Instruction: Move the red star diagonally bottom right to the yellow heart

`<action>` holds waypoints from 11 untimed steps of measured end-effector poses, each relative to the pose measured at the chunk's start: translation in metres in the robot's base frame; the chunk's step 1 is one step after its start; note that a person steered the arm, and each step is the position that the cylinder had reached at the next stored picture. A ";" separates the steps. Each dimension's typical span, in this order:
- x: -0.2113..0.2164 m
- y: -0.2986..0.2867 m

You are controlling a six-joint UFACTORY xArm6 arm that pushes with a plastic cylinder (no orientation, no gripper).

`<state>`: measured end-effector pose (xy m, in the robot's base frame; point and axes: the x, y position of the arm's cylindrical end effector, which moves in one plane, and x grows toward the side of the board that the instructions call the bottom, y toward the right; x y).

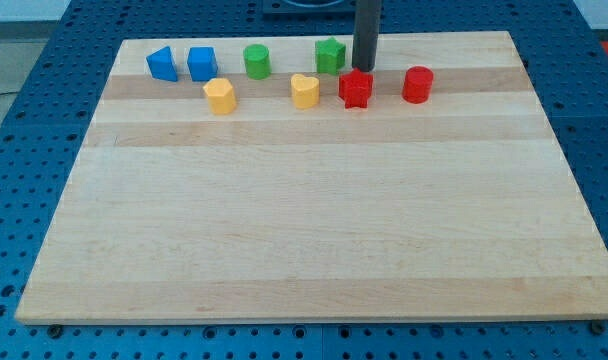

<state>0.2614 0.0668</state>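
Observation:
The red star [355, 88] lies near the view's top, right of centre, on the wooden board [314, 220]. The yellow heart [304, 90] lies just to its left, a small gap between them. My tip [363, 67] stands just above the red star's upper right side, close to it or touching it, I cannot tell which. The dark rod rises out of the view's top.
A green star [330, 55] sits left of the rod. A red cylinder [417, 84] lies right of the red star. A yellow pentagon block [219, 95], a green cylinder [256, 61], a blue cube [202, 63] and a blue wedge [163, 63] lie along the top left.

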 end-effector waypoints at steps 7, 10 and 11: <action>0.078 0.010; 0.154 0.019; 0.188 -0.009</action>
